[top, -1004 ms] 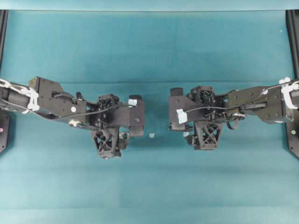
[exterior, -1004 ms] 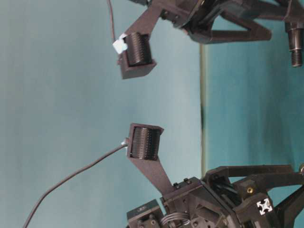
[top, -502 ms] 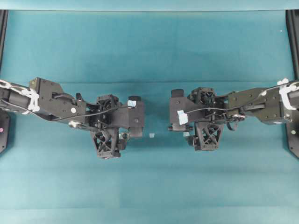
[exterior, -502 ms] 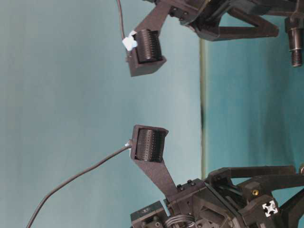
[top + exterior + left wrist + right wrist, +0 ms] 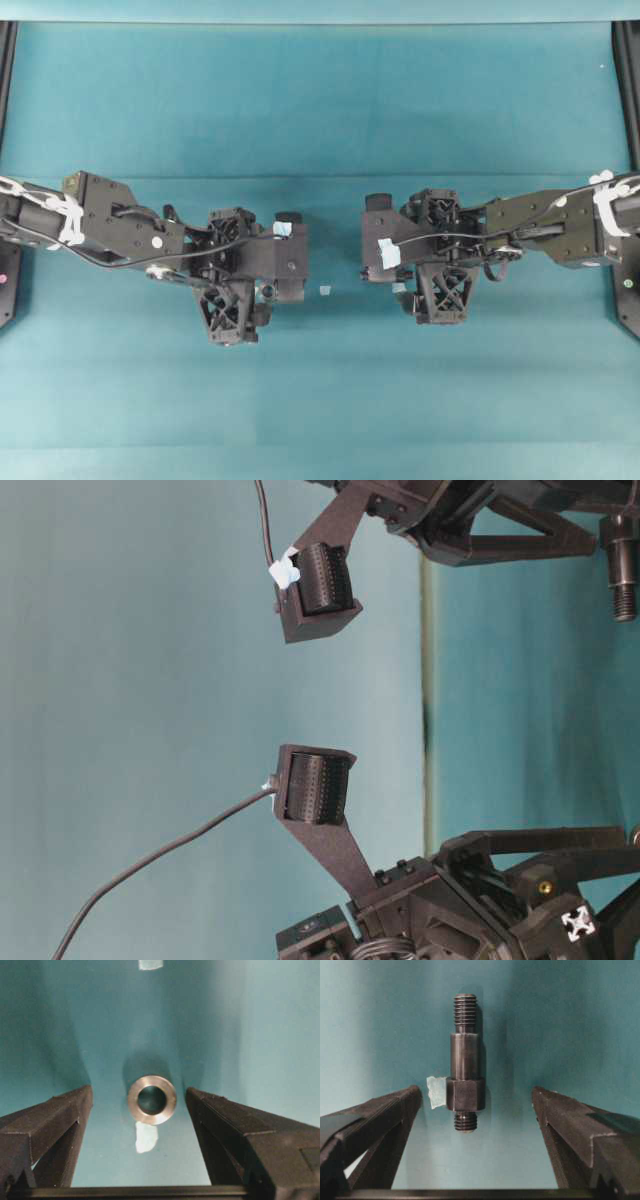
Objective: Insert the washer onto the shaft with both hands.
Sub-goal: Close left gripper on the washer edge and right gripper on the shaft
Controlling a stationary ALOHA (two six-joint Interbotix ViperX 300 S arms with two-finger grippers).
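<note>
Both arms had crept slightly lower. Left gripper [image 5: 137, 1110] gaped wide around the flat-lying washer [image 5: 151, 1099]; right gripper [image 5: 477, 1105] likewise straddled the shaft [image 5: 465, 1062]. Neither held anything; closing came next.

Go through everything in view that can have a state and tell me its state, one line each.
left gripper: open, holding nothing, fingers either side of the washer
right gripper: open, holding nothing, fingers either side of the shaft
washer: lying flat on the table, hole up, not gripped
shaft: lying on its side on the table, not gripped, no washer on it
</note>
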